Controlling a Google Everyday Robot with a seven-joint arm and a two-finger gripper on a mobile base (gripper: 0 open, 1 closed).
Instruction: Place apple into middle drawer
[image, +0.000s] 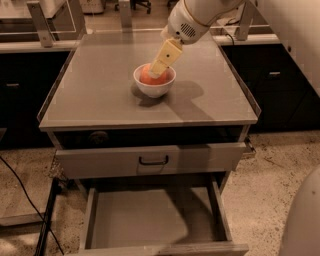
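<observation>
The red-orange apple (145, 76) lies in a white bowl (154, 90) in the middle of the grey cabinet top (100, 95). My gripper (158, 69), yellow-tipped on a white arm, reaches down from the upper right into the bowl, and its tip is in front of the apple's middle, covering part of it. The middle drawer (150, 220) is pulled out wide open at the bottom of the view, its flat grey floor bare.
Above the open drawer is a grey drawer front with a small black handle (153, 161), pulled out slightly. Dark cabinets stand to the left and right. A black cable (25, 195) runs over the speckled floor at the left. A white rounded shape (302, 220) fills the lower right corner.
</observation>
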